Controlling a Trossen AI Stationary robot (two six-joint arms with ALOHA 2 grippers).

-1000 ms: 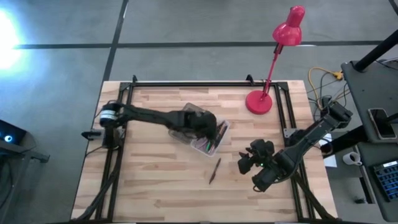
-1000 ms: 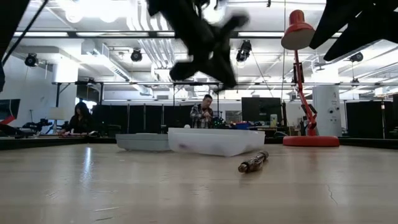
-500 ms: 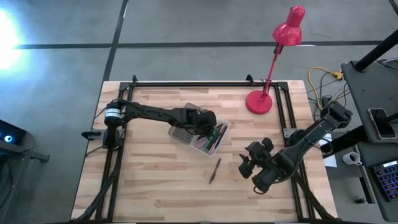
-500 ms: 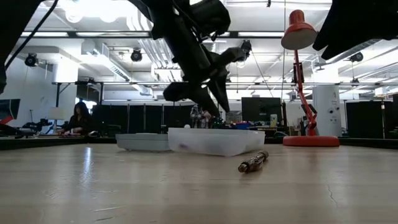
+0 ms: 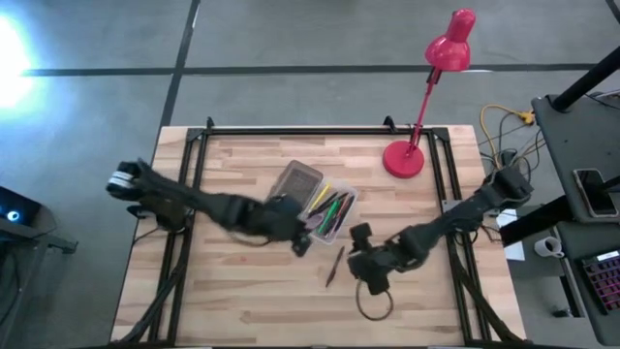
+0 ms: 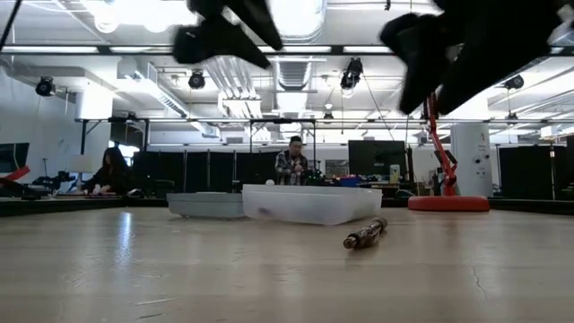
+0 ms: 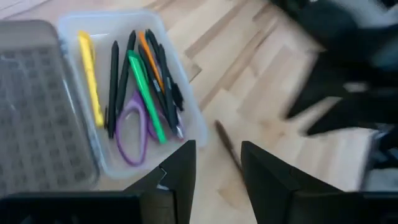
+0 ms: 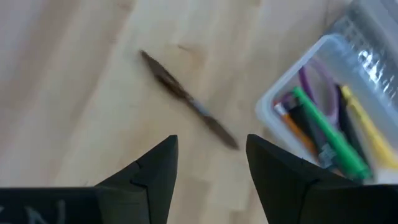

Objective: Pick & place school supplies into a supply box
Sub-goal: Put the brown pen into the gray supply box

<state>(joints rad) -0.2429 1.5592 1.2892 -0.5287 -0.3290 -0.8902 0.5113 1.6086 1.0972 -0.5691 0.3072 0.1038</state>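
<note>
From above, 1 brown pen (image 5: 334, 265) lies beside the supply box (image 5: 325, 215). The wrist views show the left gripper (image 7: 214, 165) and right gripper (image 8: 211, 163) open and empty.

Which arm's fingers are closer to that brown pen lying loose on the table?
The right. Its gripper hangs open just beside the brown pen, on the pen's right side. The left gripper sits open farther off, by the box's near corner.
</note>
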